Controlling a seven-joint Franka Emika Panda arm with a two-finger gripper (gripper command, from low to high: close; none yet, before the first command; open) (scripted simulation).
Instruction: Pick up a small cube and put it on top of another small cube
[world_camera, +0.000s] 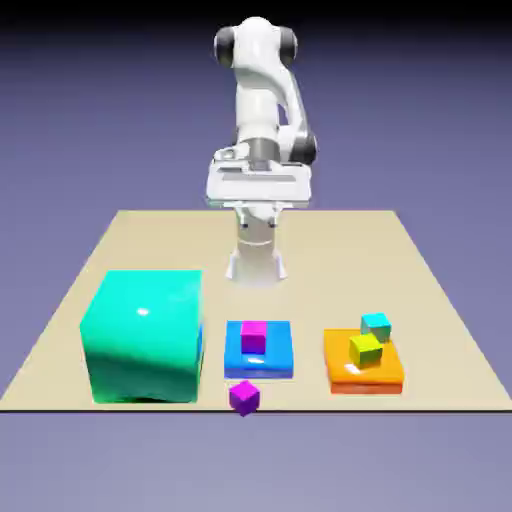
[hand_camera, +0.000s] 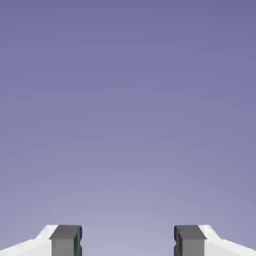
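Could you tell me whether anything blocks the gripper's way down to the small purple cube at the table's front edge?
Nothing visible does. The purple cube sits alone on the bare table, in front of the blue block. The gripper, jaws open and empty, is raised far back near the base.

Finishes on the table

The big teal block (world_camera: 141, 337) is glossy, with a highlight; the orange slab (world_camera: 364, 376) shines slightly; the tan table (world_camera: 330, 260) looks matt and smooth.
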